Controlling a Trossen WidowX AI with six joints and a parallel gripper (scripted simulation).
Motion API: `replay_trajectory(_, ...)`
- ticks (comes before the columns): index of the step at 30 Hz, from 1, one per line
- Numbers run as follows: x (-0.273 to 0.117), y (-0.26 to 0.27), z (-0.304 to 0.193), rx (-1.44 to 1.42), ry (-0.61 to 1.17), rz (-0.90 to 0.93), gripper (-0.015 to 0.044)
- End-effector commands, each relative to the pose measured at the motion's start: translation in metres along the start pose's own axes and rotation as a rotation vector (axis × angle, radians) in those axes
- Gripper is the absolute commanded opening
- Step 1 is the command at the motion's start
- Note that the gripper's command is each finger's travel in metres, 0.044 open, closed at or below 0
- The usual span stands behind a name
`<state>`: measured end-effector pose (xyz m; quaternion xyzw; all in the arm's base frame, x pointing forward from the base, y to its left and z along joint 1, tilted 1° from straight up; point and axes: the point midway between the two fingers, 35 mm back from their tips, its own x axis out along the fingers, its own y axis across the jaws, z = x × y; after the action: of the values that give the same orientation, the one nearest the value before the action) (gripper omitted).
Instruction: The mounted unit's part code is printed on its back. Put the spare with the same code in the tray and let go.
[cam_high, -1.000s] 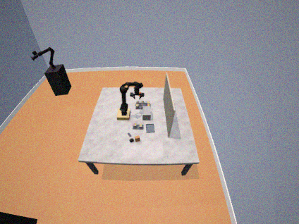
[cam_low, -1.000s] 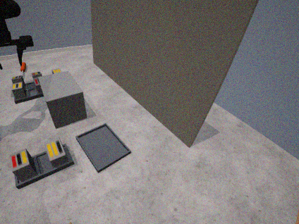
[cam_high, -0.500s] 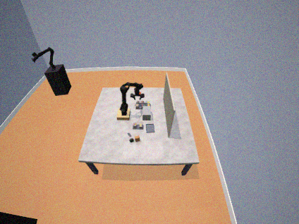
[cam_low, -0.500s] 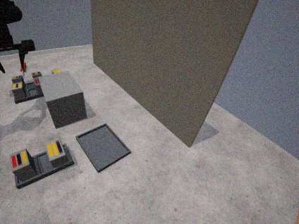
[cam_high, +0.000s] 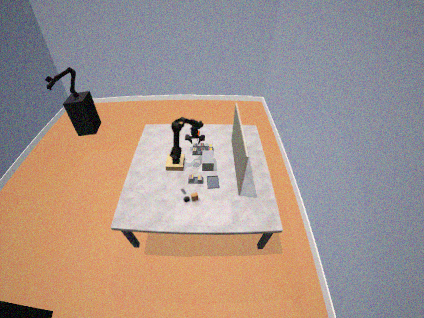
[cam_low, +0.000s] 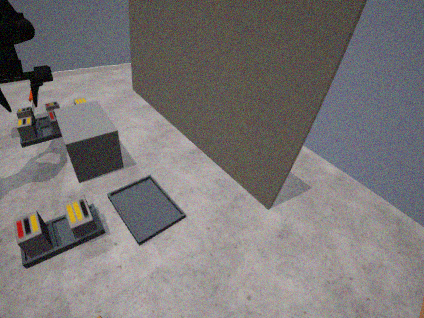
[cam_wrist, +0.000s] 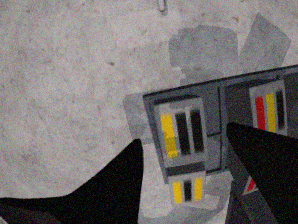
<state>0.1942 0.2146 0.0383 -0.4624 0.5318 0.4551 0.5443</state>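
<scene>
Tall grey panel (cam_low: 245, 85) upright on table (cam_high: 165, 210); small brown cube (cam_high: 194, 197) near front.

A bare test cell is shown, not a home or shop. A grey table (cam_high: 150, 210) is set on an orange floor (cam_high: 60, 250) edged by a pale kerb, with plain blue-grey walls (cam_high: 300, 50) behind. An arm is mounted on the table; beside its gripper (cam_high: 194, 138) an upright panel (cam_high: 240, 150) is stood. Well away from the gripper, a second arm on a black pedestal (cam_high: 81, 112) is placed.
</scene>
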Motion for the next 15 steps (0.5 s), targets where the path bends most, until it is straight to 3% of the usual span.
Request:
replay_trajectory(1, 0.01, 0.001, -0.002, -0.006, 0.01, 0.005, 0.03)
replay_trajectory(15, 0.033, 0.001, -0.003, -0.006, 0.01, 0.005, 0.03)
